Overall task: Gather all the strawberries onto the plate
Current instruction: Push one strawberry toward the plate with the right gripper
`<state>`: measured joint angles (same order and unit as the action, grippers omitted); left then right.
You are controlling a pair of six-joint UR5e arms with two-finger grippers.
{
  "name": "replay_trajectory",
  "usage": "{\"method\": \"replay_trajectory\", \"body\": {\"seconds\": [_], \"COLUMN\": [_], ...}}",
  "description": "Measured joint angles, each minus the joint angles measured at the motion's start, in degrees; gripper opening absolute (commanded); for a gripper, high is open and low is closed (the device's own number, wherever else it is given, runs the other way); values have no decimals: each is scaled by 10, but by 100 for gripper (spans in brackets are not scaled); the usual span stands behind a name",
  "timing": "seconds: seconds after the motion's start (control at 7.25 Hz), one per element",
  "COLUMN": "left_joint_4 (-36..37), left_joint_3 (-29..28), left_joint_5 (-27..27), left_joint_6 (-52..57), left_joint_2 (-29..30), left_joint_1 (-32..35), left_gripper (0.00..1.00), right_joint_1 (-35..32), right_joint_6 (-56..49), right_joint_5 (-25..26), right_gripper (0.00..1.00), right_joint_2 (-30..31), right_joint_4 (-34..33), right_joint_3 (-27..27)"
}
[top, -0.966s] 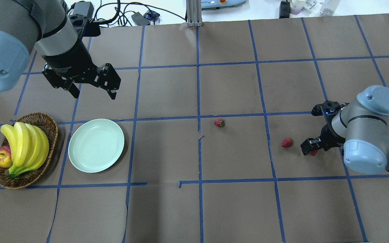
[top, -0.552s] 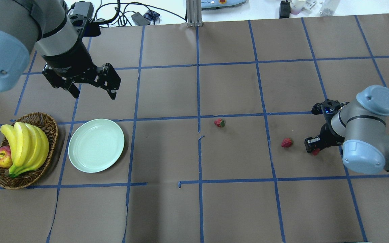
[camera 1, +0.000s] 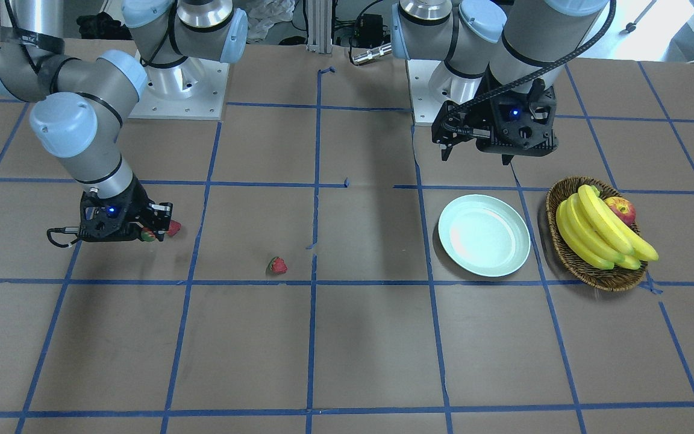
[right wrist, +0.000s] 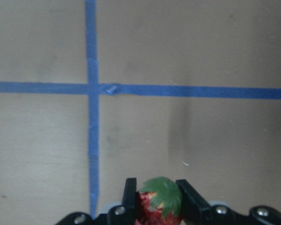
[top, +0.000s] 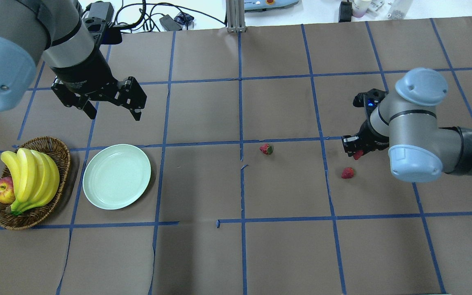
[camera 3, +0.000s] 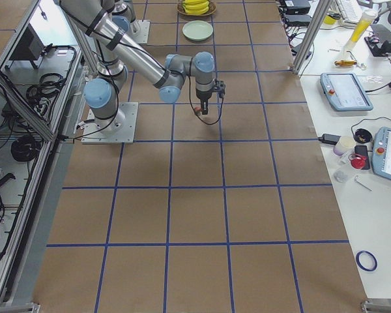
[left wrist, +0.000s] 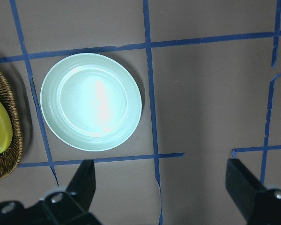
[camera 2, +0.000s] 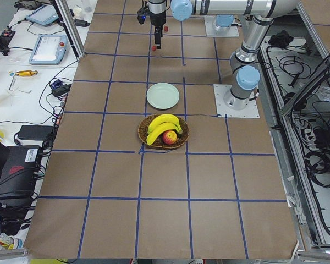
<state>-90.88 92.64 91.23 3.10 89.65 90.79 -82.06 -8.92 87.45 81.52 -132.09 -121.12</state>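
A brown-papered bench (top: pixel 203 254) taped into blue squares fills our view, with cables and lab clutter past its far edge. Nearest the robot's side, the first loose strawberry (top: pixel 347 173) lies on the paper. Well apart from it, toward the left, is the empty mint-green plate (top: pixel 116 176), just beside a wicker basket (top: pixel 63 160) of bananas and an apple. A little farther out, the right hand (top: pixel 352 149) is clenched on the held strawberry (right wrist: pixel 159 202). Its green cap shows between the fingers, and it looks to us lifted clear of the bench. The second loose strawberry (top: pixel 266 148) lies near the middle line. Farthest out, the left hand (top: pixel 115 116) hangs spread and empty beyond the plate.

We judge the step in hand to be carrying the first berry, since nothing is in the plate yet. The next move calls for a long sweep across to the plate, a descent over its centre, and a gentle release so the fruit does not roll out.
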Motion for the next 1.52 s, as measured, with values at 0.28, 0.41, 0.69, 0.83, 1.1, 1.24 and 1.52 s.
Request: {"method": "replay_trajectory", "body": {"seconds": [0.28, 0.41, 0.69, 0.83, 1.1, 1.24, 1.52], "left_joint_4": [0, 0, 0, 0, 0, 0, 0], "left_joint_3": [0, 0, 0, 0, 0, 0, 1], "left_joint_5": [0, 0, -1, -1, -1, 0, 1], "left_joint_6": [0, 0, 0, 0, 0, 0, 0], "left_joint_2": [0, 0, 0, 0, 0, 0, -1], "left_joint_1": [0, 0, 0, 0, 0, 0, 0], "left_gripper": [100, 100, 100, 100, 100, 100, 100], "right_joint_1": [-111, -173, -296, -345, -392, -398, -395], "right_joint_6": [164, 249, 415, 479, 537, 541, 516], "right_joint_5": [-8, -17, -22, -22, -23, -21, 10], "right_gripper": [0, 0, 0, 0, 99, 100, 100], "right_joint_2": [-20, -37, -86, -123, -176, -182, -174], "right_joint_4": [26, 22, 7, -11, -53, -61, -61], "right_joint_3": [51, 68, 110, 130, 149, 151, 152]}}
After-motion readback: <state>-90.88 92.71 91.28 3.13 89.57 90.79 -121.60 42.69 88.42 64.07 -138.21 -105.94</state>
